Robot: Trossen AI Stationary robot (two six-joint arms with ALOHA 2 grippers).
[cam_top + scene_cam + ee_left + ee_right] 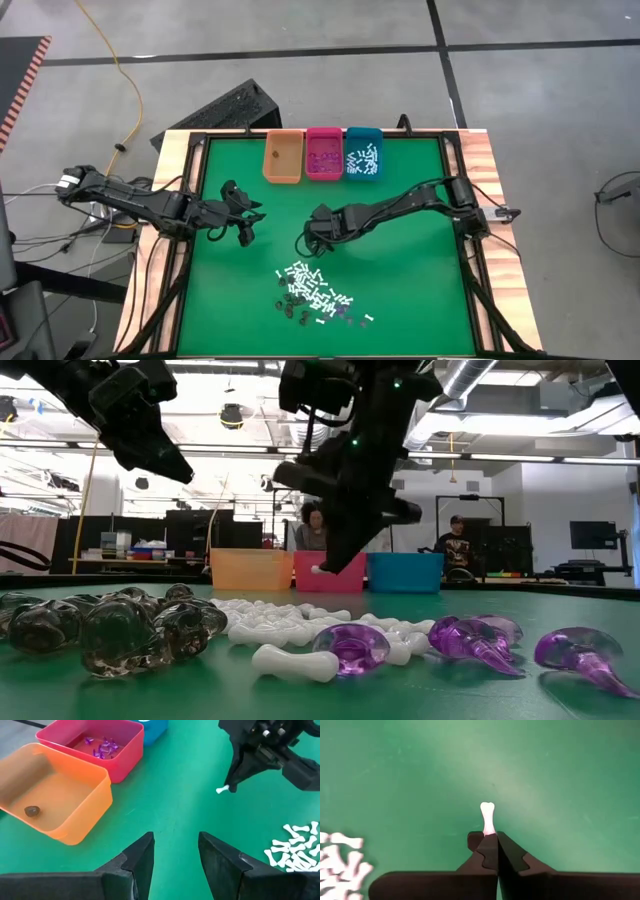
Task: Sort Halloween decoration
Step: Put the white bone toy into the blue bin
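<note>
A green table top [400,260] with a pale wood border [490,250] carries everything; at its far edge 3 small bins stand side by side, touching: an orange bin [282,157], a pink bin [323,153] and a teal bin [362,153]; near the front edge lies a loose heap of tiny pieces [312,292], white bone-shaped sticks [295,660] in the middle, purple bits [470,638] and dark bits [110,630] around them; the cloth between heap and bins lies bare.
</note>
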